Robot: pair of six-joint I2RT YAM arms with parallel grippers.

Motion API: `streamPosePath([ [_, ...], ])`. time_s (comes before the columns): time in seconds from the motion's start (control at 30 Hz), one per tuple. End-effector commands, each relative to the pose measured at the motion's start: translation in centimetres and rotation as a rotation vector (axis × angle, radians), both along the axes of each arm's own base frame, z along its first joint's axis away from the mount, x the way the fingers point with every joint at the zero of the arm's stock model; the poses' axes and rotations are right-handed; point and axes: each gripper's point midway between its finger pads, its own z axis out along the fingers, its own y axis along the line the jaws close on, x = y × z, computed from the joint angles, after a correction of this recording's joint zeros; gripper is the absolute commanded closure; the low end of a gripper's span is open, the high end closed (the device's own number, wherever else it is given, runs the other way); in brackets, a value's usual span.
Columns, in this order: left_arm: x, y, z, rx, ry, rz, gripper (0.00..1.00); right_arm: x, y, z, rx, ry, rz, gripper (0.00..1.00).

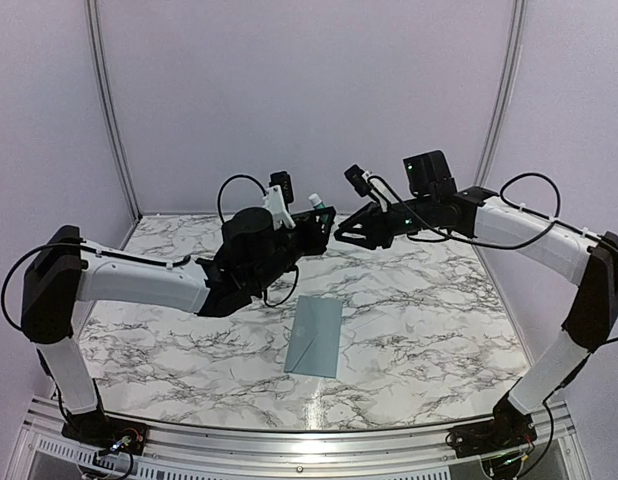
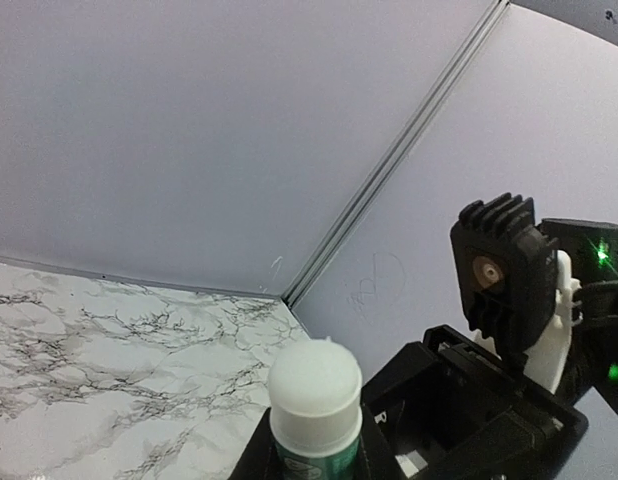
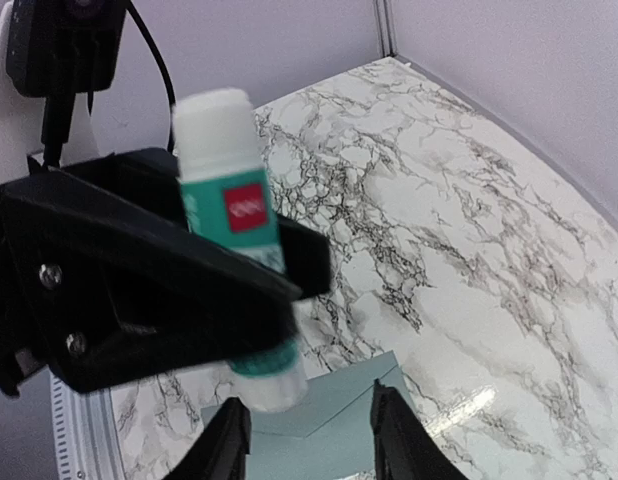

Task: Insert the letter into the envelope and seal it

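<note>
The grey-blue envelope (image 1: 315, 335) lies flat on the marble table in front of both arms; it also shows under the right gripper in the right wrist view (image 3: 319, 425). The tan letter is not in view. My left gripper (image 1: 322, 217) is raised at mid-table and shut on a white-and-green glue stick (image 2: 316, 405), white cap up; the stick shows in the right wrist view (image 3: 234, 235). My right gripper (image 3: 311, 432) is open and empty, held in the air just right of the left gripper, its fingertips near the stick's lower end.
The marble table (image 1: 419, 300) is walled by lilac panels at the back and sides. The two grippers nearly meet above the table's far middle. The right wrist camera mount (image 2: 509, 275) fills the right of the left wrist view.
</note>
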Motion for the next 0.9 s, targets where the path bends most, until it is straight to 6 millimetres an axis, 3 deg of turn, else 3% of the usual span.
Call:
streamPosePath([
  [0.0, -1.4, 2.4, 3.1, 0.059, -0.116, -0.093, 1.00, -0.6, -2.6, 2.6, 0.108, 0.005, 0.078, 0.56],
  [0.2, -4.8, 2.5, 4.6, 0.085, -0.238, -0.453, 0.99, -3.7, -2.0, 1.9, 0.137, 0.069, 0.284, 0.49],
  [0.4, -7.9, 1.3, 6.1, 0.049, -0.302, -0.667, 1.00, -6.0, -0.5, 4.5, 0.293, 0.161, 0.471, 0.46],
  [0.57, -8.4, 0.6, 6.2, 0.016, -0.293, -0.729, 1.00, -7.5, 1.4, 5.9, 0.355, 0.198, 0.566, 0.46],
  [0.87, -8.3, 0.4, 5.9, -0.012, -0.287, -0.738, 1.00, -9.2, 2.8, 5.7, 0.365, 0.235, 0.630, 0.53],
])
